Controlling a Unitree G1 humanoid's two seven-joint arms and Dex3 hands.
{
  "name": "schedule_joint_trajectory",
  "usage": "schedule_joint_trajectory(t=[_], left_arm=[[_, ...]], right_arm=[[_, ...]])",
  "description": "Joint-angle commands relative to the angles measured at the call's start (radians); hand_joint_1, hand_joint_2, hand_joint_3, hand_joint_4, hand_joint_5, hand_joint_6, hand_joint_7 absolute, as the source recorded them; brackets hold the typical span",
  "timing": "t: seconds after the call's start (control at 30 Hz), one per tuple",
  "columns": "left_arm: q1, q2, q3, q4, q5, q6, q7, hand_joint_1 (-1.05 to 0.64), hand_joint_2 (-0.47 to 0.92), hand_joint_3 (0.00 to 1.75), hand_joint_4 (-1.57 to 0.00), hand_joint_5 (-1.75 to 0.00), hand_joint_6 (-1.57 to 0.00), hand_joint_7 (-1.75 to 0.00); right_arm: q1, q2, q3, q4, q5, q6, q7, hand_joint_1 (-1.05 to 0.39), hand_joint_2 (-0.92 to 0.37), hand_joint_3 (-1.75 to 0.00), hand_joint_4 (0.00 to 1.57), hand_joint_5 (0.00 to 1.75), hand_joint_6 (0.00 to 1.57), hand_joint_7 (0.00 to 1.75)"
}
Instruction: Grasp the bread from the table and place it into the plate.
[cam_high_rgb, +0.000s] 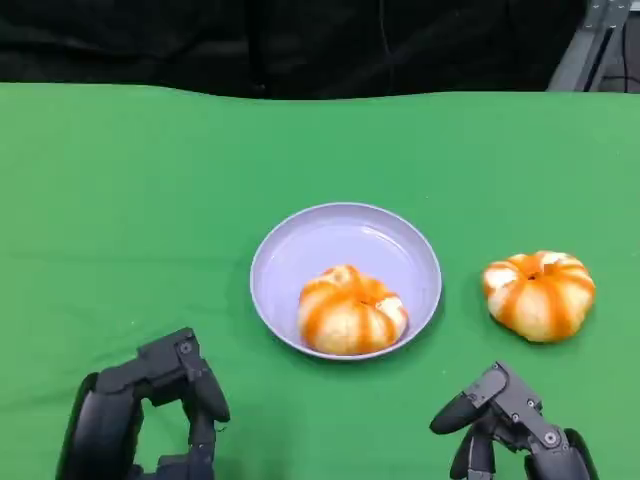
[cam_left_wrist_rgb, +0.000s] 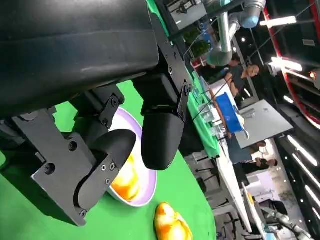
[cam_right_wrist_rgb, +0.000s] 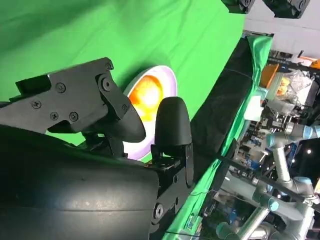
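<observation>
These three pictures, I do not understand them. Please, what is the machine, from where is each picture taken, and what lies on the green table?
This is a humanoid robot at a table covered in green cloth. The head view looks down from the robot's head: its left hand shows lower left, its right hand lower right. Both hold nothing. The other two pictures come from cameras at each wrist, so the black shapes there are the hand's own shell and fingers. On the table stands a lilac plate with one orange-striped bread inside it. A second bread lies on the cloth beside the plate, nearer the right hand.
</observation>
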Motion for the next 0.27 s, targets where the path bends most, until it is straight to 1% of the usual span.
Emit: schedule_joint_trajectory(t=[0.03,0.27], left_arm=[[0.002,0.016,0.007,0.010,-0.002,-0.021,-0.008,-0.09,0.16,1.75,-0.96,-1.75,-0.84,-1.67],[0.001,0.016,0.008,0.013,-0.001,-0.026,-0.007,-0.08,0.16,1.75,-0.96,-1.75,-0.84,-1.67]], right_arm=[[0.004,-0.003,-0.002,0.004,-0.007,-0.021,-0.015,-0.09,-0.74,-1.32,0.72,1.75,0.38,1.75],[0.004,-0.004,-0.002,0.006,-0.009,-0.024,-0.018,-0.09,-0.74,-1.32,0.72,1.75,0.38,1.75]])
